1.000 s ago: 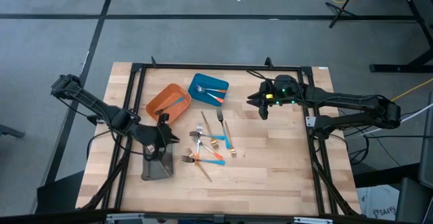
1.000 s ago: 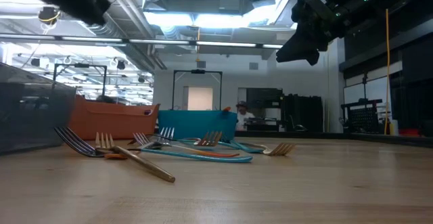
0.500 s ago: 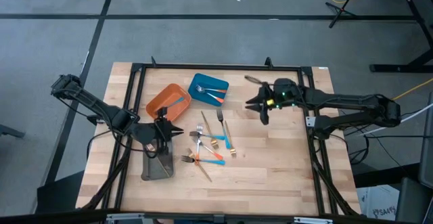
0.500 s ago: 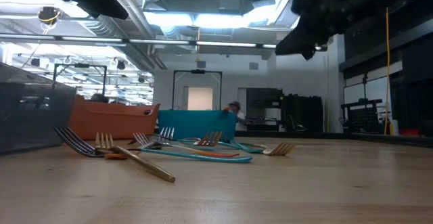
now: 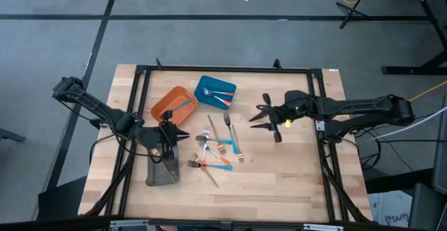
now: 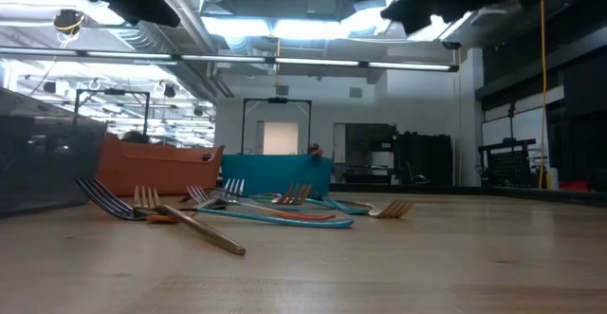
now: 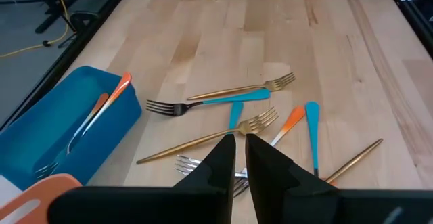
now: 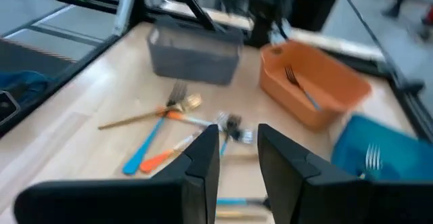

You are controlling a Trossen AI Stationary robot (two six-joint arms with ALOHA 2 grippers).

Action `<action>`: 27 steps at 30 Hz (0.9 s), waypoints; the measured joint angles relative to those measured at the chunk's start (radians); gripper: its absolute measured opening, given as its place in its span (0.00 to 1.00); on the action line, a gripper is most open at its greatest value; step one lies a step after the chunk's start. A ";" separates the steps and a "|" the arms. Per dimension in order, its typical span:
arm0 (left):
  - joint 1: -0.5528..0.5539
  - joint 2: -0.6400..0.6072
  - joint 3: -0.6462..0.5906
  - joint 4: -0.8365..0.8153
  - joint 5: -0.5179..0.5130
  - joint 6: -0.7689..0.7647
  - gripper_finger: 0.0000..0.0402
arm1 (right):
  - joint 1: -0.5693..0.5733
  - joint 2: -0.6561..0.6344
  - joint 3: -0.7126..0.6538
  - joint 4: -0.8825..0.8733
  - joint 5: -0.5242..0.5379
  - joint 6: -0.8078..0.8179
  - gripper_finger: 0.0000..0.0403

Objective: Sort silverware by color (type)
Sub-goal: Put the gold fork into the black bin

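The wooden table (image 5: 293,168) carries three trays at its left and centre: a grey tray (image 5: 161,172), an orange tray (image 5: 167,105) and a blue tray (image 5: 215,93). The orange tray holds one blue-handled fork; the blue tray holds orange-handled pieces. Tray positions match the earlier pictures.

The right arm has changed most. Its right gripper (image 5: 260,117) has moved from beside the table's far rail toward the table's middle, and now points at the pile from the right, clear of it. In the low view the arm has risen almost out of the top edge. Its fingers (image 8: 203,158) stand slightly apart with nothing between them.

The left gripper (image 5: 176,137) has moved slightly, between the orange and grey trays, just left of the pile. Its fingers (image 7: 220,164) are nearly together and empty.

The loose silverware (image 5: 216,147) lies scattered at the table's centre, undisturbed: gold, blue-handled and orange-handled forks, some crossing
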 joint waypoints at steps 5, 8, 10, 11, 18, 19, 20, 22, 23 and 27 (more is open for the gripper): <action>0.000 0.000 0.000 0.005 -0.006 0.000 0.07 | -0.001 0.064 0.096 -0.044 -0.076 -0.071 0.23; 0.002 0.000 0.000 0.006 -0.007 0.000 0.07 | -0.001 0.135 0.177 -0.135 -0.092 -0.128 0.23; 0.003 0.000 0.000 0.005 -0.007 0.000 0.07 | -0.001 0.191 0.233 -0.204 -0.091 -0.171 0.23; 0.003 0.000 0.000 0.006 -0.008 0.000 0.07 | -0.001 0.218 0.260 -0.238 -0.092 -0.195 0.23; 0.008 0.000 0.000 0.004 -0.011 0.000 0.07 | -0.002 0.415 0.418 -0.419 -0.100 -0.372 0.23; 0.008 0.000 0.000 0.004 -0.011 0.000 0.07 | -0.002 0.439 0.437 -0.439 -0.101 -0.398 0.23; 0.008 0.000 0.000 0.004 -0.011 0.000 0.07 | -0.002 0.461 0.451 -0.455 -0.100 -0.423 0.23; 0.008 0.000 0.000 0.003 -0.011 0.000 0.07 | -0.002 0.504 0.473 -0.480 -0.100 -0.472 0.23; 0.008 0.000 0.000 0.004 -0.011 0.000 0.07 | -0.002 0.520 0.479 -0.485 -0.100 -0.492 0.23; 0.008 0.000 0.000 0.002 -0.011 0.000 0.07 | -0.002 0.580 0.484 -0.488 -0.100 -0.583 0.23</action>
